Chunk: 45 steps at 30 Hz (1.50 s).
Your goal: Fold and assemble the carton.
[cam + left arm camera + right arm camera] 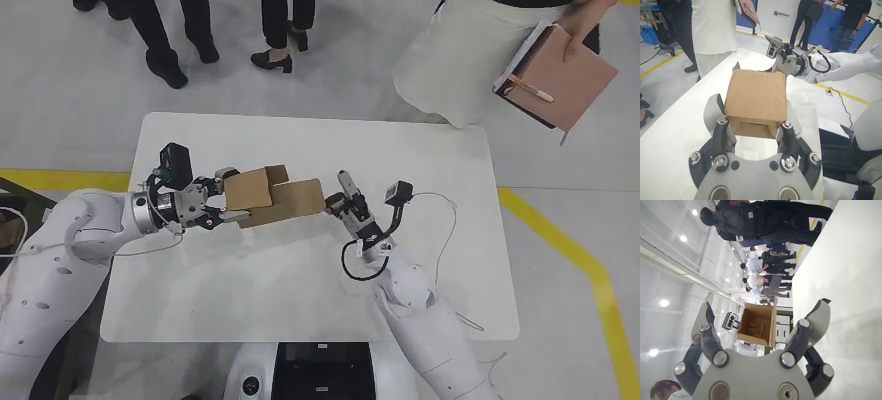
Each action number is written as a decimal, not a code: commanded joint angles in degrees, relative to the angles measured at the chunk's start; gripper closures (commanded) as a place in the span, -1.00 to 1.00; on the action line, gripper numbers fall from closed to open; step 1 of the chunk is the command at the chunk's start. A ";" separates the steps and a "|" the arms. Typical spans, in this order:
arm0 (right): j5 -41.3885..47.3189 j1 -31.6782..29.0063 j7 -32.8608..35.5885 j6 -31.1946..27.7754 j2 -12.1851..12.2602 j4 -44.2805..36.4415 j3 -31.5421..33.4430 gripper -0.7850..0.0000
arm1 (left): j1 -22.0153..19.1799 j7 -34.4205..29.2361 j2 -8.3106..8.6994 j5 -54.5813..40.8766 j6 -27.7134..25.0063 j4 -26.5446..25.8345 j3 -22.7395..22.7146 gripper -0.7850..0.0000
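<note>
The brown carton [270, 195] is held well above the white table [300, 290], left of its middle, lying on its side. My left gripper [222, 195] is shut on its left end; in the left wrist view the fingers [791, 117] press both side walls of the carton [755, 98]. My right gripper [335, 198] sits at the carton's right end, where the flaps stand out. In the right wrist view that gripper [764, 306] is open, fingers spread wide, facing the carton's open mouth [757, 325]. Folded flaps show deep inside it.
A thin black cable [440, 215] trails over the table's right part from the right arm. People stand on the floor beyond the far edge, one holding a clipboard [555, 75]. The table's near half is bare.
</note>
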 commanded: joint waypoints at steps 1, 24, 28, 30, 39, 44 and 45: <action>0.67 -0.61 3.59 1.64 0.35 -1.53 0.39 -1.00 | 0.08 0.45 -0.05 0.50 0.00 0.15 -0.19 0.13; 7.79 -2.57 9.76 -2.96 0.38 -10.10 -6.19 -1.00 | 1.92 5.82 -1.49 7.41 0.90 -1.47 -0.82 0.15; 6.97 -1.25 8.48 -4.09 0.19 -8.35 -6.60 -1.00 | 2.57 5.49 -1.55 6.52 0.00 -2.11 -0.98 0.16; 6.71 -0.78 8.37 -4.33 0.19 -7.89 -6.54 -1.00 | 2.88 4.97 -1.53 6.28 0.00 -2.63 -0.95 0.15; 9.60 0.41 12.31 -4.50 0.62 -7.14 -5.15 -1.00 | 3.30 2.65 -1.03 3.34 0.00 -3.97 -0.12 0.15; 6.15 0.63 9.09 -8.31 0.88 -6.52 -2.69 -1.00 | 3.09 1.64 -0.70 1.85 0.00 -4.28 0.12 0.15; 6.01 0.66 8.65 -8.84 0.89 -6.34 -2.48 -1.00 | 3.09 1.42 -0.63 1.54 0.00 -4.38 0.20 0.15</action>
